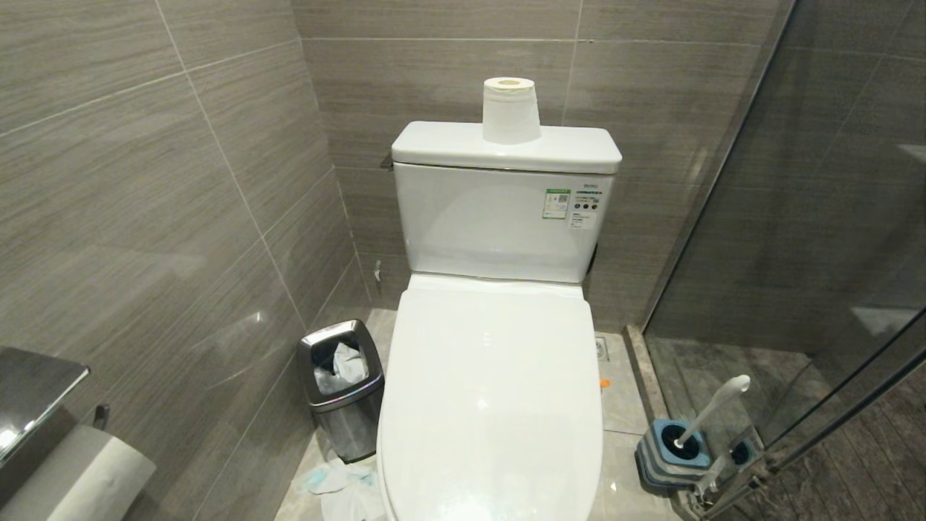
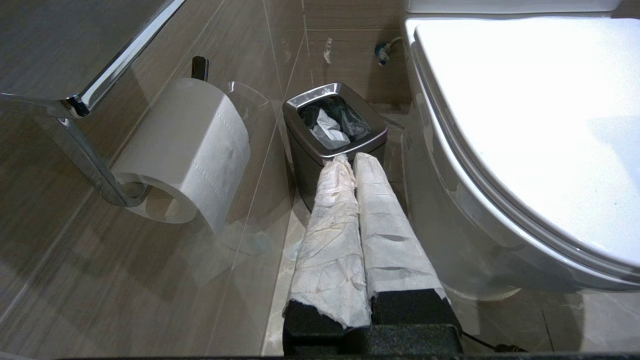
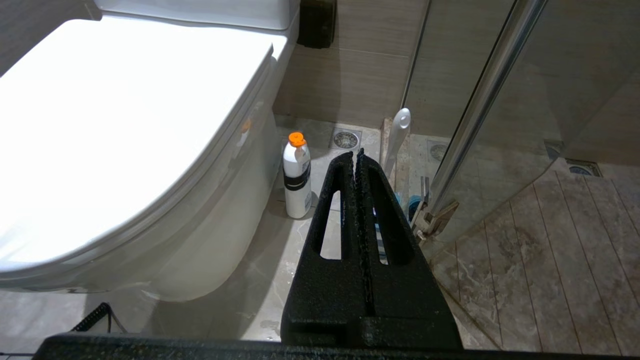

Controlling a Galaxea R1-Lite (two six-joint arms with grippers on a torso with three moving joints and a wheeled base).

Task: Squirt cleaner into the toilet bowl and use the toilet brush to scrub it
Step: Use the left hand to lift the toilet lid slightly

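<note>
The white toilet stands with its lid (image 1: pixel 492 391) down, so the inside of the toilet bowl is hidden; only its outer wall (image 3: pixel 200 240) shows. A white cleaner bottle (image 3: pixel 297 175) with an orange cap stands on the floor beside the toilet's right side. The toilet brush (image 1: pixel 712 409) leans in its grey-and-blue holder (image 1: pixel 673 452) by the glass door; its handle (image 3: pixel 398 135) rises just beyond my right gripper (image 3: pixel 354 152), which is shut and empty. My left gripper (image 2: pixel 348 157), wrapped in white paper, is shut and empty, low between wall and toilet. Neither arm shows in the head view.
A steel waste bin (image 1: pixel 340 387) with rubbish stands left of the toilet, right ahead of the left gripper. Crumpled tissue (image 1: pixel 340 485) lies on the floor. A paper roll (image 1: pixel 510 108) sits on the tank; another roll (image 2: pixel 185 150) hangs on the left wall. Glass shower door (image 1: pixel 796 217) at right.
</note>
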